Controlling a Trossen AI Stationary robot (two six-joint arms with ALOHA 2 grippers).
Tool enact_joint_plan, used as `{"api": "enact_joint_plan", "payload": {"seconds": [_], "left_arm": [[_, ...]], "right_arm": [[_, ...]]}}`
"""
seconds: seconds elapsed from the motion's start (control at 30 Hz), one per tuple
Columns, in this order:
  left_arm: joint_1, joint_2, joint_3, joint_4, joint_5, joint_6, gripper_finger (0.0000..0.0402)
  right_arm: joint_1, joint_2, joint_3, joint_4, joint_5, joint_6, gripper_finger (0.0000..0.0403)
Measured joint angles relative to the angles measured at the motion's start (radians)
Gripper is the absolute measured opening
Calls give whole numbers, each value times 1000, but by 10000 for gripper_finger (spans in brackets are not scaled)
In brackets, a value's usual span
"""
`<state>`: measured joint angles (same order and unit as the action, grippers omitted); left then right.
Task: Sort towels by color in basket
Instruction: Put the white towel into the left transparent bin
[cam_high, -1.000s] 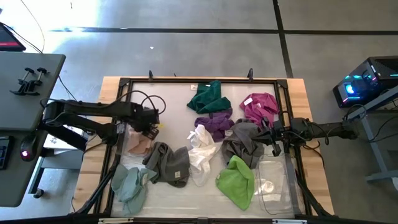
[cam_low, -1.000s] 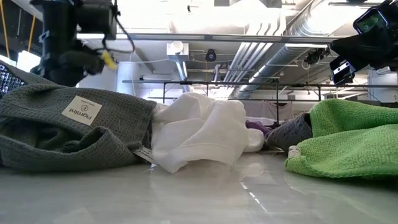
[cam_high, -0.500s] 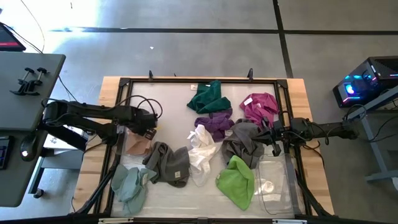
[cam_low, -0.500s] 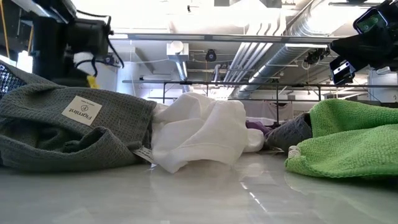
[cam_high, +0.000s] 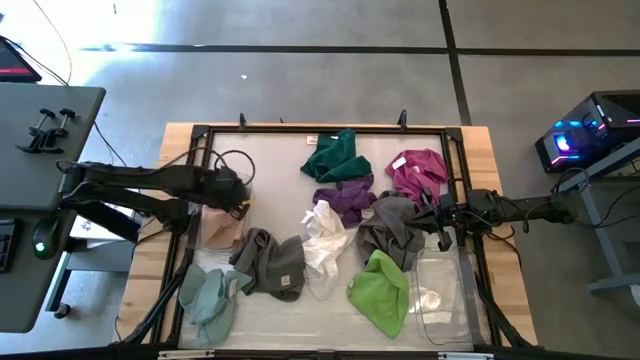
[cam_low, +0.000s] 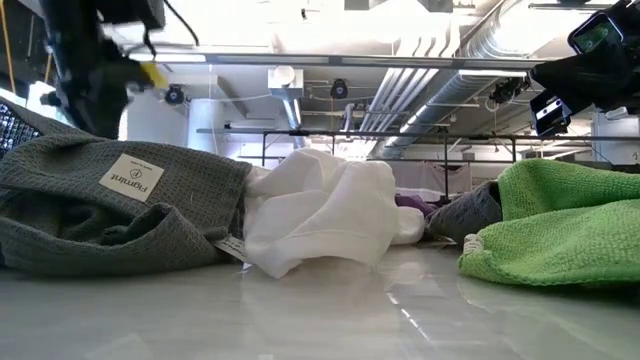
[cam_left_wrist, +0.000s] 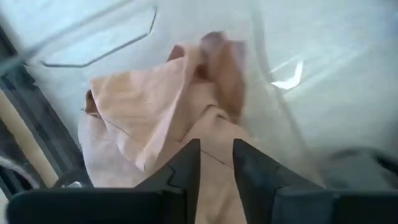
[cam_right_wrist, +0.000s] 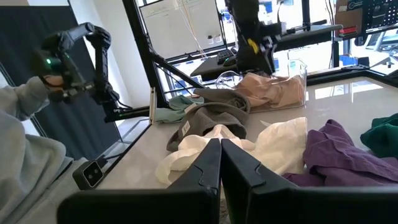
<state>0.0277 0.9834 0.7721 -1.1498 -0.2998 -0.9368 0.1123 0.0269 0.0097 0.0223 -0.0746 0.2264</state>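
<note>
The towels lie loose on the table in the high view: dark green (cam_high: 335, 155), magenta (cam_high: 418, 170), purple (cam_high: 345, 200), white (cam_high: 325, 240), dark grey (cam_high: 390, 232), lime green (cam_high: 380, 290), grey (cam_high: 270, 262) and pale teal (cam_high: 210, 295). A pale pink towel (cam_high: 220, 230) lies crumpled inside a clear bin (cam_high: 207, 208) at the table's left. My left gripper (cam_high: 238, 190) hovers above that pink towel (cam_left_wrist: 161, 106), open by a narrow gap (cam_left_wrist: 216, 146). My right gripper (cam_high: 428, 215) waits shut (cam_right_wrist: 221, 144) beside the dark grey towel.
A second clear bin (cam_high: 440, 290) stands at the table's right near edge. A black frame (cam_high: 320, 130) runs around the table. The grey towel (cam_low: 110, 200), white towel (cam_low: 320, 215) and lime towel (cam_low: 560, 230) fill the low view. A person's sleeve (cam_right_wrist: 25, 143) shows beyond the table.
My left gripper has moved a little toward the table's left edge over the pink towel, dipping first and then rising. The right arm and the towels have kept still.
</note>
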Motion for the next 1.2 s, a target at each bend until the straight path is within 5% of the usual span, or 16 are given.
{"api": "enact_joint_plan", "payload": {"seconds": [0.17, 0.27, 0.47, 0.67, 0.97, 1.2], "left_arm": [[-87, -109, 79, -14, -67, 30, 116], [-168, -165, 82, 125, -149, 122, 119], [-355, -157, -48, 799, -201, 545, 109], [-394, 39, -193, 1421, -185, 831, 104], [-270, 327, -187, 1509, -94, 806, 110], [-160, 479, -57, 1342, 172, 693, 174]], "right_arm": [[0, 0, 0, 0, 0, 0, 1], [0, 0, 0, 0, 0, 0, 1], [0, 0, 0, 0, 0, 0, 1], [0, 0, 0, 0, 0, 0, 1], [0, 0, 0, 0, 0, 0, 1], [0, 0, 0, 0, 0, 0, 1]]}}
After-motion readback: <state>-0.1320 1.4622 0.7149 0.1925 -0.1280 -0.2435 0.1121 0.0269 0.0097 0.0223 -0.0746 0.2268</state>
